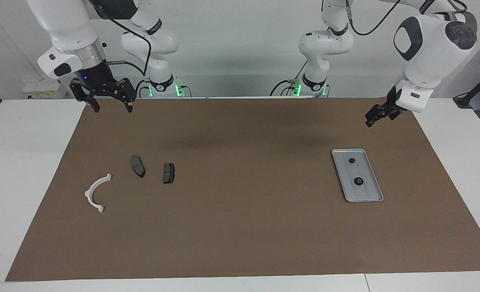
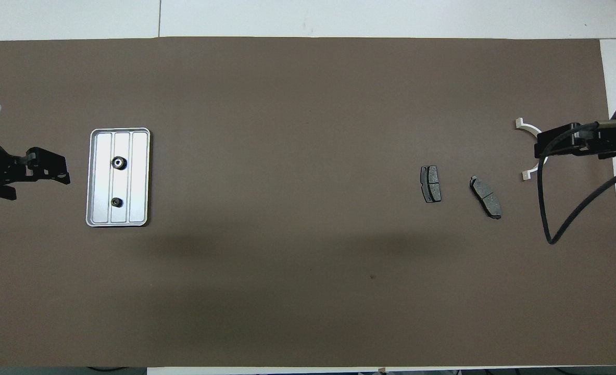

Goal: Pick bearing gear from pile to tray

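Observation:
The silvery ribbed tray (image 1: 369, 193) (image 2: 140, 177) lies toward the left arm's end of the table. Two small black bearing gears (image 1: 358, 181) (image 2: 118, 163) rest in it, one nearer to the robots (image 1: 351, 160) (image 2: 115, 201). What is left of the pile is a white half-ring bracket (image 1: 97, 192) (image 2: 524, 176) and two dark brake pads (image 1: 138, 166) (image 2: 486, 197) at the right arm's end. My left gripper (image 1: 372, 120) (image 2: 60, 169) hangs open and empty over the mat beside the tray. My right gripper (image 1: 113, 106) (image 2: 542, 146) waits raised, open and empty; seen from overhead it covers part of the bracket.
A brown mat (image 1: 240, 227) covers most of the white table. The second brake pad (image 1: 168, 173) (image 2: 430, 183) lies beside the first, toward the table's middle. The right arm's black cable (image 2: 547, 229) loops over the mat near the pads.

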You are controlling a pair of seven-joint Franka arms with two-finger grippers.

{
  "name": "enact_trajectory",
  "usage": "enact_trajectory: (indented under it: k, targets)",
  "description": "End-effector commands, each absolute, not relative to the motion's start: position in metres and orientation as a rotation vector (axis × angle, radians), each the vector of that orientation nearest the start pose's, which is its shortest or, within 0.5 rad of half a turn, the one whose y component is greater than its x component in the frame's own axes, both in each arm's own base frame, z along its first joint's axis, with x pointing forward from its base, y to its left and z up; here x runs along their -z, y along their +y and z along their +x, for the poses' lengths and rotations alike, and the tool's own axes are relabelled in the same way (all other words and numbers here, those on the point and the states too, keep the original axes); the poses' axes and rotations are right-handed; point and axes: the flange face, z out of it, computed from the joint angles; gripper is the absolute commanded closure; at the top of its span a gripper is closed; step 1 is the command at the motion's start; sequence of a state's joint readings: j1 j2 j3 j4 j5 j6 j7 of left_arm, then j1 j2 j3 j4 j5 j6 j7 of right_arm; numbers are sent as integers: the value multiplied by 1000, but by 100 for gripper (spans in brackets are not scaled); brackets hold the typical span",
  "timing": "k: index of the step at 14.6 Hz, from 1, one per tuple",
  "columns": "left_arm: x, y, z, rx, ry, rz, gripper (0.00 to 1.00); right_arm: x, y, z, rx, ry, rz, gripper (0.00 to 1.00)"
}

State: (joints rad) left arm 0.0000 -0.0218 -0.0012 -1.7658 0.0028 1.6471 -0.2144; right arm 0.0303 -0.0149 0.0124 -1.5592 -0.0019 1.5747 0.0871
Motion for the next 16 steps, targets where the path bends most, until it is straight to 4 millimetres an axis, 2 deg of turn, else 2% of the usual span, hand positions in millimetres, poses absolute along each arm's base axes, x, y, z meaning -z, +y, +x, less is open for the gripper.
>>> enact_trajectory:
  k: [1,3,11,16]
  targets:
    - [-569,-6,546,-88,-241,-3137,0,-638,21,548,72,68,-3158,0]
    - [-573,-3,546,-86,-243,-3138,0,-638,20,548,72,70,-3158,0]
    - [-593,-18,546,-78,-203,-3139,0,-638,19,548,72,70,-3158,0]
    - [-594,-16,546,-76,-208,-3137,0,-639,19,548,77,70,-3157,0]
